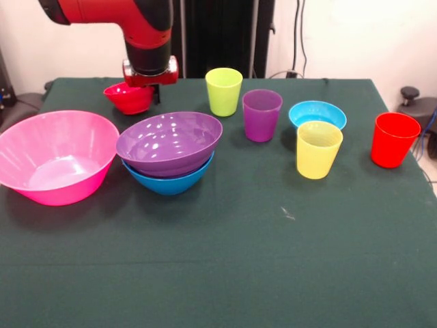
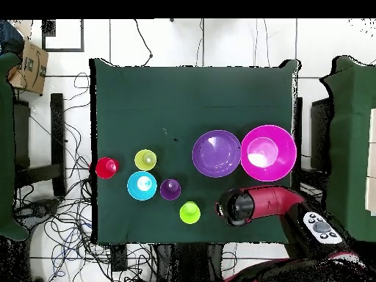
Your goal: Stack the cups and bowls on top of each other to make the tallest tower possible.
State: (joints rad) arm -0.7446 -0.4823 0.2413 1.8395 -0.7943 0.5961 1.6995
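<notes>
Small red bowl (image 1: 128, 98) hangs tilted, pinched by the gripper (image 1: 151, 85); level it over the purple bowl (image 1: 169, 142) before dropping.

- Bright, even indoor light falls from above in both views.
- In the front view, white glare spots sit on the inner wall of the purple bowl (image 1: 171, 140), and a pale sheen lies in the bottom of the pink bowl (image 1: 56, 157).
- Soft, short shadows spread on the green tablecloth (image 1: 225, 260) just beside the yellow cup (image 1: 319, 149) and red cup (image 1: 394, 139).
- From overhead, the pink bowl (image 2: 269, 153) shows a washed-out highlight at its centre.
- Focus is fair throughout; fine detail is soft.
</notes>
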